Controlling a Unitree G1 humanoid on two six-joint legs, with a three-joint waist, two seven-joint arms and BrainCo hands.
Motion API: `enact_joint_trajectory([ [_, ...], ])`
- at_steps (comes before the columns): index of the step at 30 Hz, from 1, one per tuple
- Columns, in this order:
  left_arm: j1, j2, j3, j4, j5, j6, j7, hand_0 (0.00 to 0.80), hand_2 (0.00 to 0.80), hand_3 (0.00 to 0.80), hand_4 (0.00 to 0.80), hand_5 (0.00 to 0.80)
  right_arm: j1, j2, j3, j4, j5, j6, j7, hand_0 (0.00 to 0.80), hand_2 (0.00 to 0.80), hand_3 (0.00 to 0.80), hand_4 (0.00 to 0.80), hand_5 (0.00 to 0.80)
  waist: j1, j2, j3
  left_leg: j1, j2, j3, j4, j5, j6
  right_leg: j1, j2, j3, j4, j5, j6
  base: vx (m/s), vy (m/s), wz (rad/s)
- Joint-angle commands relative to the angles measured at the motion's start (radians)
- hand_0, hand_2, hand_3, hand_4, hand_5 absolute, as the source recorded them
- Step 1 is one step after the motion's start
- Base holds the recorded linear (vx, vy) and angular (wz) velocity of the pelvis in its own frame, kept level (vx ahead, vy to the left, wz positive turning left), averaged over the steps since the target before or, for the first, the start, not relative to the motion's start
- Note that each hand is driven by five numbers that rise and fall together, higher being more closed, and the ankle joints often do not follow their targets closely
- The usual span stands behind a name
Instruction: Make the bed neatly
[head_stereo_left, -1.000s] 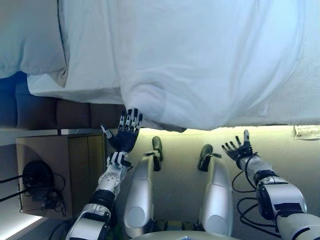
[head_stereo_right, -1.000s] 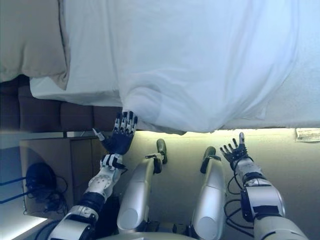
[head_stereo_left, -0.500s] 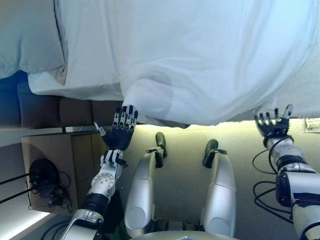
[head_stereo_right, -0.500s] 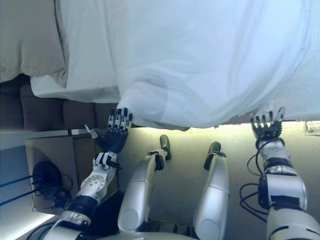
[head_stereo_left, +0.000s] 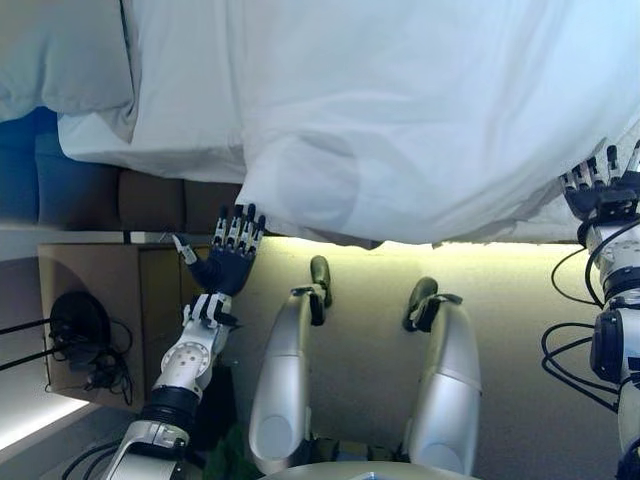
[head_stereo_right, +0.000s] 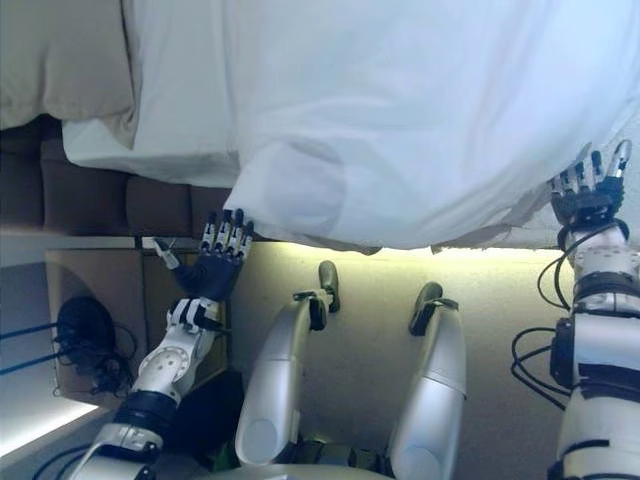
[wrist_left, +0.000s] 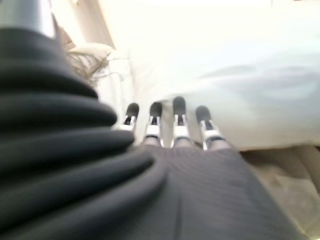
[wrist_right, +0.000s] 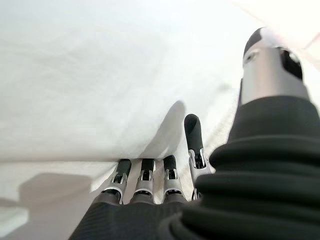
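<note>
A white duvet (head_stereo_left: 400, 110) covers the bed and hangs over its near edge. A beige pillow (head_stereo_left: 55, 55) lies at the head, far left, on a white sheet (head_stereo_left: 170, 130). My left hand (head_stereo_left: 222, 258) is open, fingers straight, just below the duvet's hanging left corner (wrist_left: 235, 90). My right hand (head_stereo_left: 603, 190) is open at the duvet's right edge, fingertips (wrist_right: 145, 172) at the cloth (wrist_right: 100, 75). Neither hand holds cloth.
A brown upholstered bed base (head_stereo_left: 150, 200) shows under the sheet at the left. A wooden nightstand (head_stereo_left: 110, 300) with a dark round device and cables (head_stereo_left: 70, 325) stands at the left. Beige carpet (head_stereo_left: 520, 320) lies below the bed.
My right hand has risen from beside the bed's near edge up and to the right to the duvet's right edge. My left hand has shifted a little left under the corner.
</note>
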Motion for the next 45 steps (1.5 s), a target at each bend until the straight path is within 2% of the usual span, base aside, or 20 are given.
enact_joint_trajectory([
  [1,-0.036,0.046,0.118,-0.009,-0.067,-0.003,-0.027,0.000,0.000,0.000,0.000,0.000,-0.073,-0.049,0.063,-0.001,-0.034,0.044,0.023,0.000,0.000,0.000,0.000,0.000,-0.002,0.026,0.007,0.019,0.001,0.017,0.114,-0.159,0.037,-0.003,-0.027,-0.003,-0.023,0.076,0.058,0.001,-0.026,0.07],
  [6,-0.049,0.039,0.103,0.012,-0.063,0.009,-0.048,0.000,0.000,0.000,0.000,0.000,-0.038,-0.019,0.063,0.039,-0.048,0.108,-0.014,0.000,0.000,0.000,0.000,0.000,-0.003,0.030,0.007,0.012,0.005,0.018,0.104,-0.150,0.033,-0.011,-0.027,-0.003,-0.035,0.085,0.062,-0.004,0.007,0.06],
  [9,-0.051,0.026,0.084,0.016,-0.062,0.004,-0.061,0.000,0.000,0.000,0.000,0.000,-0.012,0.004,0.066,0.060,-0.062,0.128,-0.016,0.000,0.000,0.000,0.000,0.000,-0.007,0.035,0.007,0.011,0.007,0.024,0.094,-0.146,0.029,-0.015,-0.027,0.000,-0.046,0.090,0.064,-0.008,0.045,0.01],
  [12,-0.043,0.016,0.060,0.020,-0.067,-0.002,-0.085,0.000,0.000,0.000,0.000,0.000,0.019,0.020,0.077,0.079,-0.102,0.121,-0.001,0.000,0.000,0.000,0.000,0.000,-0.013,0.048,0.007,0.013,0.007,0.033,0.081,-0.139,0.024,-0.019,-0.025,0.007,-0.055,0.091,0.064,-0.008,0.082,0.00],
  [20,-0.022,0.032,-0.007,-0.024,-0.119,-0.048,-0.092,0.000,0.000,0.000,0.000,0.000,0.013,0.003,0.177,0.072,-0.372,-0.011,0.013,0.000,0.000,0.000,0.000,0.000,-0.014,0.062,0.007,0.007,0.014,0.049,0.062,-0.128,0.019,-0.029,-0.031,0.014,-0.075,0.103,0.067,-0.007,0.036,0.00],
  [28,-0.016,0.085,-0.007,-0.057,-0.159,-0.051,-0.060,0.000,0.000,0.000,0.000,0.000,-0.060,-0.051,0.278,0.017,-0.528,-0.098,0.009,0.000,0.000,0.000,0.000,0.000,-0.001,0.047,0.007,-0.007,0.018,0.035,0.064,-0.126,0.025,-0.034,-0.031,0.008,-0.069,0.106,0.066,-0.001,-0.010,0.01],
  [29,-0.017,0.093,-0.003,-0.061,-0.163,-0.050,-0.053,0.000,0.000,0.000,0.000,0.000,-0.070,-0.058,0.293,0.006,-0.533,-0.108,0.012,0.113,0.113,0.113,0.113,0.113,0.000,0.044,0.007,-0.009,0.017,0.032,0.064,-0.125,0.026,-0.035,-0.030,0.007,-0.069,0.107,0.066,-0.001,-0.046,0.04],
  [30,-0.016,0.101,-0.001,-0.069,-0.166,-0.050,-0.046,0.000,0.000,0.000,0.000,0.000,-0.078,-0.066,0.301,-0.005,-0.533,-0.113,0.008,0.439,0.439,0.439,0.439,0.439,0.001,0.041,0.007,-0.009,0.016,0.029,0.063,-0.123,0.027,-0.034,-0.028,0.006,-0.071,0.108,0.066,0.004,-0.042,0.05],
  [31,-0.013,0.107,0.000,-0.076,-0.168,-0.051,-0.042,0.000,0.000,0.000,0.000,0.000,-0.083,-0.071,0.307,-0.014,-0.535,-0.127,0.010,0.800,0.800,0.800,0.800,0.800,0.002,0.038,0.007,-0.009,0.016,0.027,0.063,-0.123,0.028,-0.033,-0.028,0.005,-0.071,0.110,0.066,0.005,-0.038,0.06],
  [36,-0.016,0.117,0.020,-0.067,-0.164,-0.033,-0.037,0.000,0.000,0.000,0.000,0.000,-0.109,-0.077,0.319,-0.036,-0.552,-0.139,-0.001,0.800,0.800,0.800,0.800,0.800,0.005,0.025,0.007,-0.009,0.017,0.016,0.067,-0.125,0.031,-0.030,-0.022,0.005,-0.069,0.112,0.068,0.002,-0.020,0.05],
  [45,-0.049,0.122,0.050,-0.013,-0.158,0.009,-0.037,0.000,0.000,0.000,0.000,0.000,-0.096,-0.080,0.320,-0.013,-0.575,-0.105,-0.005,0.800,0.800,0.800,0.800,0.800,-0.002,0.015,0.007,0.009,0.012,0.011,0.060,-0.126,0.035,-0.012,-0.016,0.007,-0.078,0.116,0.069,0.000,0.000,0.00],
])
